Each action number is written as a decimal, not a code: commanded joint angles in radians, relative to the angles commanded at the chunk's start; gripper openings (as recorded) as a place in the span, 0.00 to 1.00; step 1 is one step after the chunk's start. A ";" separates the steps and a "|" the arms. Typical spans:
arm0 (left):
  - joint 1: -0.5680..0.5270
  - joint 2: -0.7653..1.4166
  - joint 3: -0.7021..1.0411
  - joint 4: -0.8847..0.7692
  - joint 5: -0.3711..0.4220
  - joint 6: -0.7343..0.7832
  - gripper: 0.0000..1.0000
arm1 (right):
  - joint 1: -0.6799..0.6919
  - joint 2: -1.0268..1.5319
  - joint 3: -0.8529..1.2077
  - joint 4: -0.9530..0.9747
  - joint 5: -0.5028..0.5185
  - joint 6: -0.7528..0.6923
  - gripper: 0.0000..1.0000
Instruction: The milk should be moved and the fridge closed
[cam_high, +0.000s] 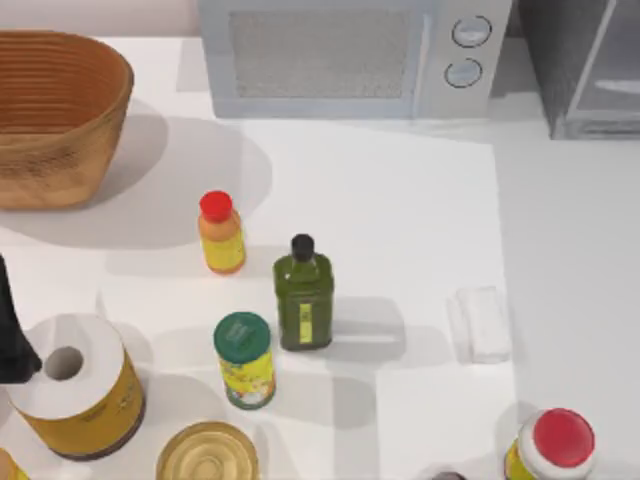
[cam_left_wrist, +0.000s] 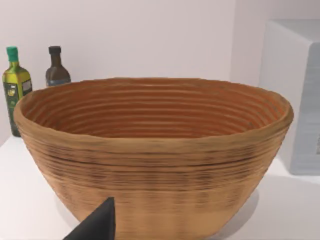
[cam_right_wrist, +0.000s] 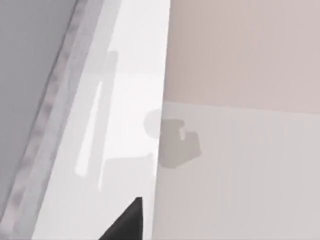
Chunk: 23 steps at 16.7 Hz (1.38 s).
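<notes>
The milk is out of view. The fridge, a grey cabinet with a glassy door in a pale frame, stands at the table's back right corner. Its grey side and pale frame run close past my right gripper, whose dark tip shows against the white table and the wall. My left gripper is at the table's left edge beside a paper roll. Its dark tip points at the woven basket.
A white microwave stands at the back, the basket at the back left. Mid-table are an orange bottle, a green bottle and a green-lidded can. The paper roll, a clear box and a red-lidded jar are nearer.
</notes>
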 joint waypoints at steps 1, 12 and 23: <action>0.000 0.000 0.000 0.000 0.000 0.000 1.00 | 0.048 0.000 -0.003 0.067 0.010 0.086 1.00; 0.000 0.000 0.000 0.000 0.000 0.000 1.00 | 0.276 0.016 -0.014 0.404 0.056 0.482 1.00; 0.000 0.000 0.000 0.000 0.000 0.000 1.00 | 0.640 -0.042 -0.128 0.540 0.307 0.706 1.00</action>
